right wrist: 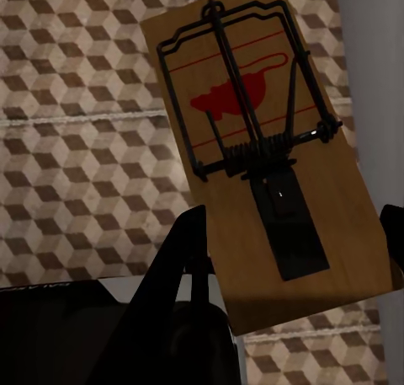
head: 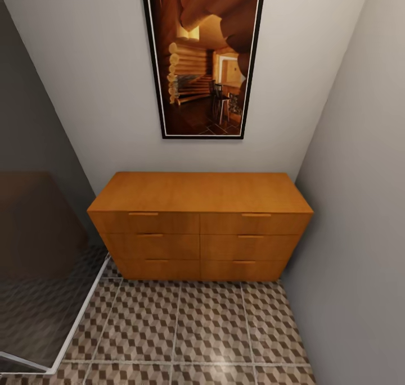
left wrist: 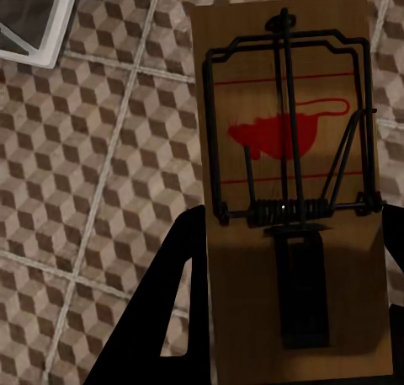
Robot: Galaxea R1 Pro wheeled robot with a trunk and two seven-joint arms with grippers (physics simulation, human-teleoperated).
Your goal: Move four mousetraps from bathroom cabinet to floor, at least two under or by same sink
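Observation:
The cabinet (head: 199, 205), a low orange-brown dresser, stands against the far wall with all six drawers closed. In front of it lies the bathroom floor (head: 185, 329) with its cube-pattern tiles. In the left wrist view my left gripper (left wrist: 290, 233) is shut on a mousetrap (left wrist: 252, 82), a tan board with a dark spring bar and a red mark, held above the tiles. In the right wrist view my right gripper (right wrist: 290, 225) is shut on a second mousetrap (right wrist: 168, 56), also held over the tiled floor (right wrist: 76, 132).
A glass shower wall (head: 34, 250) with a white frame borders the floor on the left. A grey wall (head: 354, 216) closes the right side. A framed picture (head: 202, 59) hangs above the cabinet. Open tiles lie between me and the cabinet.

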